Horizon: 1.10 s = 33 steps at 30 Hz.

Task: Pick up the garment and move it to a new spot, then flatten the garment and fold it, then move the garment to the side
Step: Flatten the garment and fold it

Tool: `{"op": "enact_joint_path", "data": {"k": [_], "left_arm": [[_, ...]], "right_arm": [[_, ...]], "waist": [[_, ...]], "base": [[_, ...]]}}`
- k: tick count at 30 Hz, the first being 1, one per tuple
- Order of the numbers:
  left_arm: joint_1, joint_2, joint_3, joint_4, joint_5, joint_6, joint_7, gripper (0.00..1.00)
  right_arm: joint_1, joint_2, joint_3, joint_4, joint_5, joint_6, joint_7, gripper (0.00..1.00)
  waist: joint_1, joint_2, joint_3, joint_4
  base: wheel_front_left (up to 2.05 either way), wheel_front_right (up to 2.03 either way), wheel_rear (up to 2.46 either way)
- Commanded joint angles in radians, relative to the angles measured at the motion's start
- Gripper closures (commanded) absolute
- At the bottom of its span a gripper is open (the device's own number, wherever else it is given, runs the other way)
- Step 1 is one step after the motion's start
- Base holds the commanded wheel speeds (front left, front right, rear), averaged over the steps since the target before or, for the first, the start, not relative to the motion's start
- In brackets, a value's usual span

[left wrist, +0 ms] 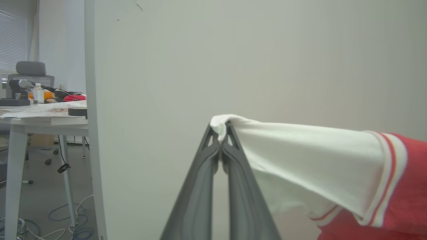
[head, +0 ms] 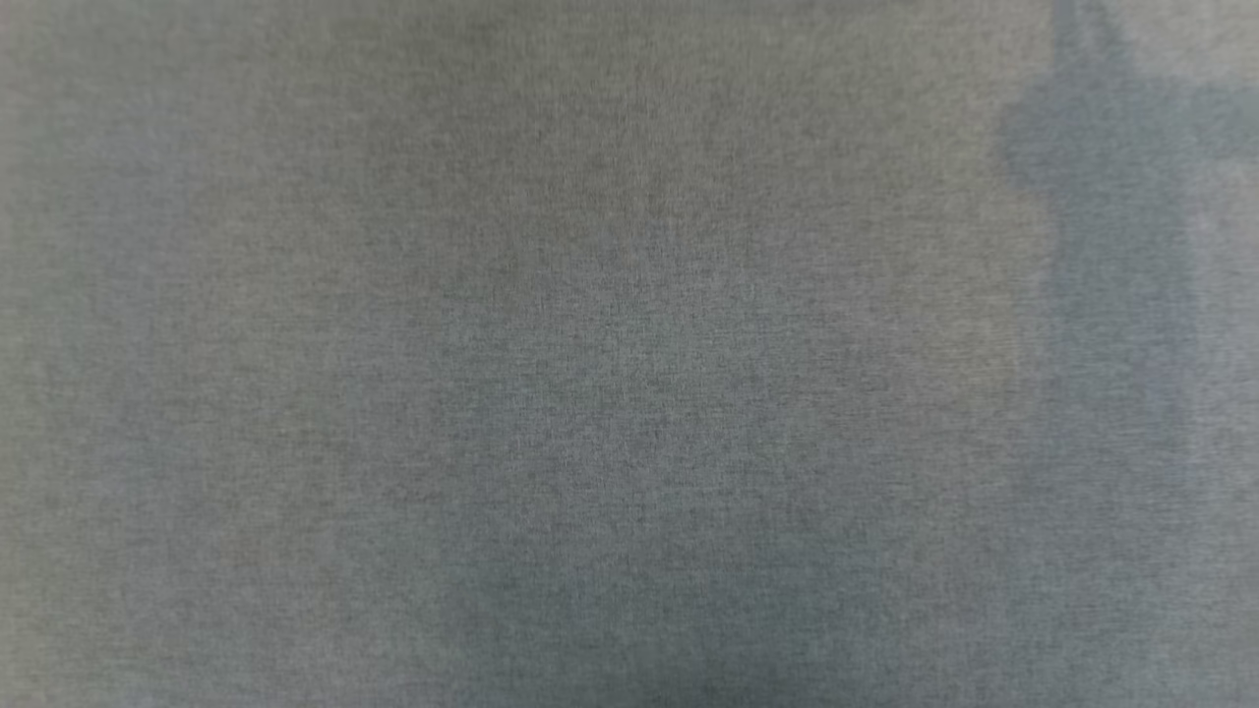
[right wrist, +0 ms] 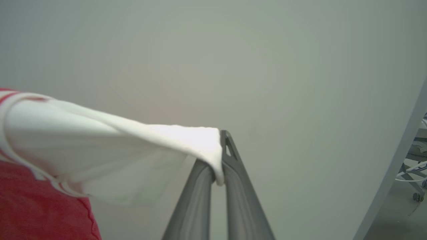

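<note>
1. Head view: we see a plain grey woven surface (head: 492, 295) with a soft, darker shadow (head: 1102, 197) towards its upper right corner.

2. Left wrist view: the left gripper (left wrist: 220, 135) has its two long dark fingers pressed together, pinching the bunched end of a white short sleeve. That sleeve belongs to the garment (left wrist: 317, 156), a red jersey-style shirt with red-white striped trim. The garment hangs in the air and stretches from the fingertips to the right edge of the view, where the trim and the red body begin. Behind it stands a pale flat wall panel (left wrist: 233, 60). Left of the panel is a white table (left wrist: 20, 123) carrying papers and a clear plastic bottle (left wrist: 38, 93). A grey office chair (left wrist: 30, 68) stands behind the table, and loose cables (left wrist: 66, 220) lie on the floor under it.

3. Right wrist view: the right gripper (right wrist: 217, 151) is likewise clamped on the end of a white sleeve, and the cloth folds over its left finger. The garment (right wrist: 100, 150) runs off to the left edge, with its red body at the lower left corner. The same kind of pale panel is behind it.
</note>
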Motion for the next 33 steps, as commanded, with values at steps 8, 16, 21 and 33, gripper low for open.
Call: {"op": "enact_joint_path", "data": {"k": [8, 16, 21, 33], "left_arm": [[-0.097, -0.067, 0.01, 0.181, -0.02, -0.019, -0.175, 1.0], [-0.055, -0.102, 0.01, 0.288, -0.051, -0.052, -0.316, 1.0], [0.033, -0.119, 0.005, 0.307, -0.082, -0.07, -0.358, 1.0], [0.418, -0.172, -0.019, 0.334, -0.17, -0.08, -0.381, 1.0]], "right_arm": [[-0.183, 0.098, -0.169, 0.24, -0.083, -0.002, -0.18, 1.0], [-0.155, 0.138, -0.19, 0.361, -0.087, -0.002, -0.303, 1.0], [-0.09, 0.14, -0.159, 0.409, -0.059, -0.002, -0.349, 1.0], [0.219, 0.115, -0.056, 0.475, 0.09, -0.002, -0.391, 1.0]], "waist": [[-0.0002, 0.0, 0.177, 0.024], [-0.0002, 0.0, 0.184, 0.035], [-0.0002, 0.0, 0.151, 0.04], [-0.0002, 0.0, -0.013, 0.049]], "base": [[0.0, 0.0, 0.0], [0.0, 0.0, 0.0], [0.0, 0.0, 0.0], [0.0, 0.0, 0.0]]}}
